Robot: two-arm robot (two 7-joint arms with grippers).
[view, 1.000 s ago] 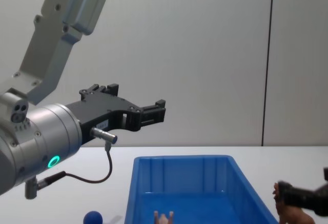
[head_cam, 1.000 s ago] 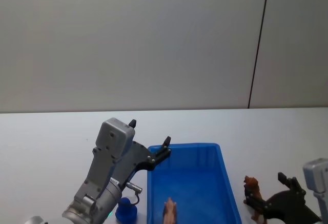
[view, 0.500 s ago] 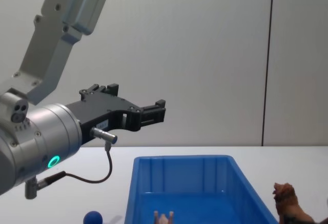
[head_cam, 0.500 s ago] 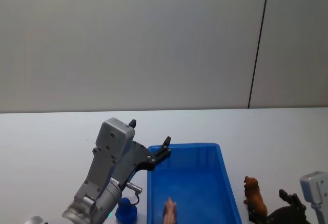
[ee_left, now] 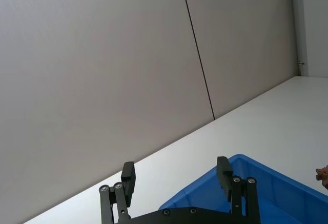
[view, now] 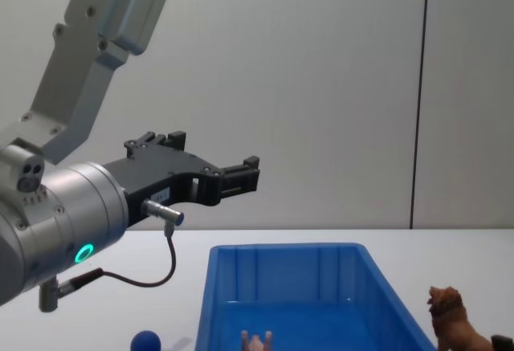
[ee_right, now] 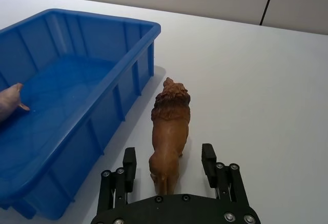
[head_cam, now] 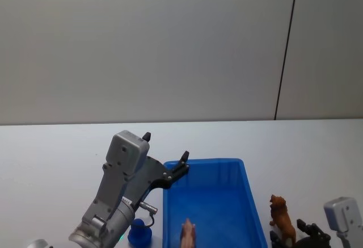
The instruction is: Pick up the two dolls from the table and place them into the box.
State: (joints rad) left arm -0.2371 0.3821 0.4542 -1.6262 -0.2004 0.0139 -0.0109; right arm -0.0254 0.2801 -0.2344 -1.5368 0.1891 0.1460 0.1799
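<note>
- Reddish-brown shaggy plastic lion figurine [ee_right: 169, 131] stands upright on the flat white tabletop [ee_right: 266, 80], just beside the long wall of the large bright blue plastic bin [ee_right: 102, 23]. It is at the bin's 3 o'clock, counting 12 as away from the robot.
- Its head points to 12 o'clock and its rump faces the robot. That suits a straight-in approach from 6 o'clock.
- Right gripper [ee_right: 168, 153] sits low at the lion's 6 o'clock. Its claw is apart, one finger on each side of the hindquarters, with a gap showing on both sides. I judge the grasp to be lined up but not closed.
- The lion's body is narrow, with a thick mane and thin legs. Pinching it across the flanks looks the safer hold.
- Small pale pink plastic pig figurine [head_cam: 188, 234] already lies on the bin floor, towards the 6 o'clock end, so half the task looks done.
- Left gripper [ee_left: 175, 167] hangs in the air over the bin's 10 o'clock corner. Its claw is spread wide and holds nothing.
- A small blue object with a round knob on top rests on the tabletop at the bin's 8 o'clock, outside it.
</note>
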